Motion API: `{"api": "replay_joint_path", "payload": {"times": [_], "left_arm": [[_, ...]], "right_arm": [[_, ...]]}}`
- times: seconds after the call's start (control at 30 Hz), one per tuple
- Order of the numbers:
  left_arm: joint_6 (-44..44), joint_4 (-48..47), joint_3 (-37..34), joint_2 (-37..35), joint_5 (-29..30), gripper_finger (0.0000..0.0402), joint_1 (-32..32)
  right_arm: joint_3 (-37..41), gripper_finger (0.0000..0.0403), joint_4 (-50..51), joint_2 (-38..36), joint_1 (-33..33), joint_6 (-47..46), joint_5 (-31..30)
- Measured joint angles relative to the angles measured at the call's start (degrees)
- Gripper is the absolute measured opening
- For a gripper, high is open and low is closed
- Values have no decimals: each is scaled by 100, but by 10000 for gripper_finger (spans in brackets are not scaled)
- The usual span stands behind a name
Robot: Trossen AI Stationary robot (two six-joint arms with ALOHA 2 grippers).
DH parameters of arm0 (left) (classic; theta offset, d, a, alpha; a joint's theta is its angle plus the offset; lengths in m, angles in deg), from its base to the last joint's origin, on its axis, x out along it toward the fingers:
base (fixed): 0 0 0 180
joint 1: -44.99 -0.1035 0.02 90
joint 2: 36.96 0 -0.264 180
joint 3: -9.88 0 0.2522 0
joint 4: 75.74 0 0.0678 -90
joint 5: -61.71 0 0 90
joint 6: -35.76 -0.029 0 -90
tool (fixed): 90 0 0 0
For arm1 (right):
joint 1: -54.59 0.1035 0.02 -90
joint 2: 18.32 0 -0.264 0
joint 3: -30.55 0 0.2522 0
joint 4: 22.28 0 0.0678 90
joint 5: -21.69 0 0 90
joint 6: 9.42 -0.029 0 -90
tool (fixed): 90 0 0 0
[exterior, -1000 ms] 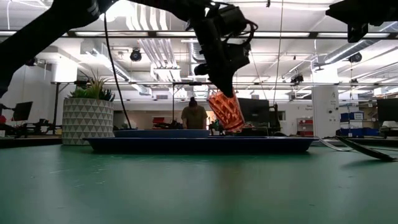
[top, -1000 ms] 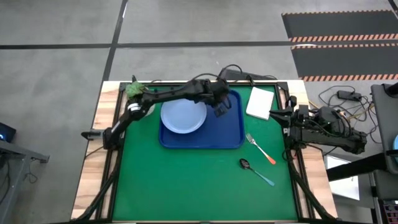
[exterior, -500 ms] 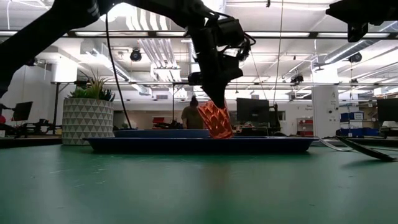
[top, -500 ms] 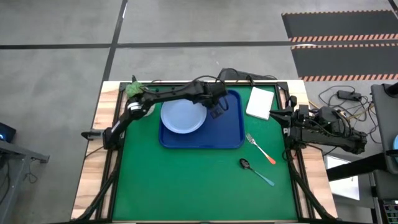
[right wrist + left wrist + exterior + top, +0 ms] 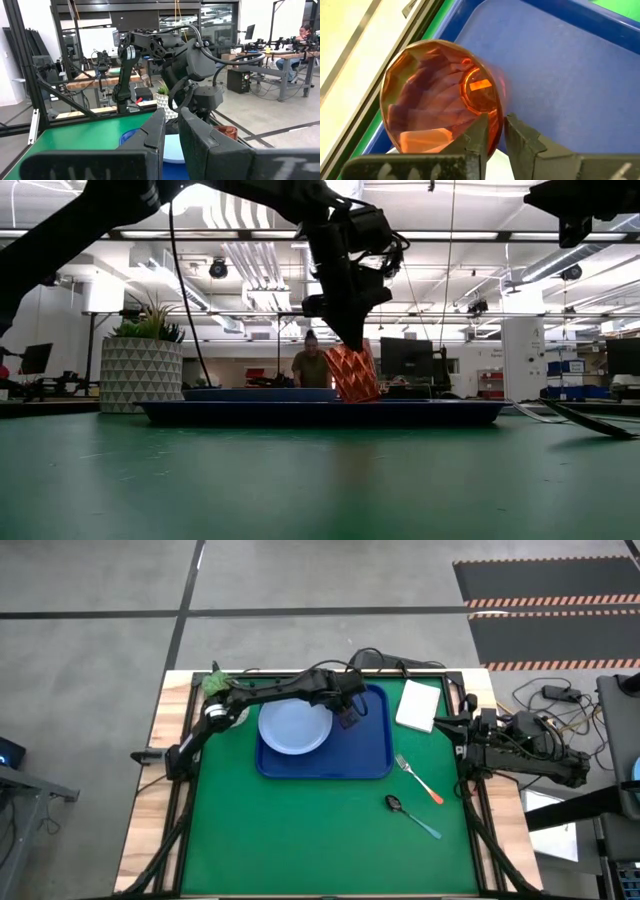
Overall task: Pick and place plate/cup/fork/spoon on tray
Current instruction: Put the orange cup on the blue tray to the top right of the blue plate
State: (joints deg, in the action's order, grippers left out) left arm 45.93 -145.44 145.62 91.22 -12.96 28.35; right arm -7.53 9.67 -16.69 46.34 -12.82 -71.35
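The translucent red-orange cup is at the far part of the dark blue tray, almost upright, and my left gripper is shut on it from above. The tray's rim hides its base in the low view. The pale blue plate lies on the tray's left half. The orange-handled fork and the blue-handled spoon lie flat on the green mat, right of the tray. My right gripper waits shut and empty at the table's right edge. My left gripper pinches the cup's wall at the rim, one finger inside the cup and one outside. The fingers come from above, pointing down. The cup hangs below them, mouth up and slightly tilted; I cannot tell whether its base touches the tray.
A white rectangular block lies right of the tray at the far edge. A white pot with a green plant stands at the far left corner. The green mat is bare in front of the tray.
My left gripper has gone down and a little toward the table's left with the cup. The cup has come down to the tray's level and has turned from clearly tilted to nearly upright.
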Motion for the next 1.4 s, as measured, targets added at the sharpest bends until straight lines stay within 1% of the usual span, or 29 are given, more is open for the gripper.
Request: {"api": "replay_joint_path", "payload": {"times": [0.33, 0.57, 0.8, 0.93, 1.13, 1.23, 1.4], "left_arm": [[-1, 335, 11, 0, -1, 46, -1], [-2, 302, 13, -19, -1, 46, -1], [0, 417, 20, -287, 1, 46, 11], [-47, 988, 20, -397, 0, 46, 191], [-624, 2142, -82, -301, -32, 46, 595], [-654, 2472, -318, -222, -28, 46, 706], [-635, 2747, -846, -220, 68, 45, 710]], "right_arm": [[0, 43, 0, 0, 0, 0, 0], [0, 43, 0, 0, 0, 0, -1], [0, 43, 1, 0, 0, 0, 0], [-2, 43, -2, 0, 0, 0, -2], [-2, 43, -28, 0, 0, 0, -2], [-2, 43, -29, 9, 0, -32, -5], [2, 43, -28, 35, 0, -46, -7]]}}
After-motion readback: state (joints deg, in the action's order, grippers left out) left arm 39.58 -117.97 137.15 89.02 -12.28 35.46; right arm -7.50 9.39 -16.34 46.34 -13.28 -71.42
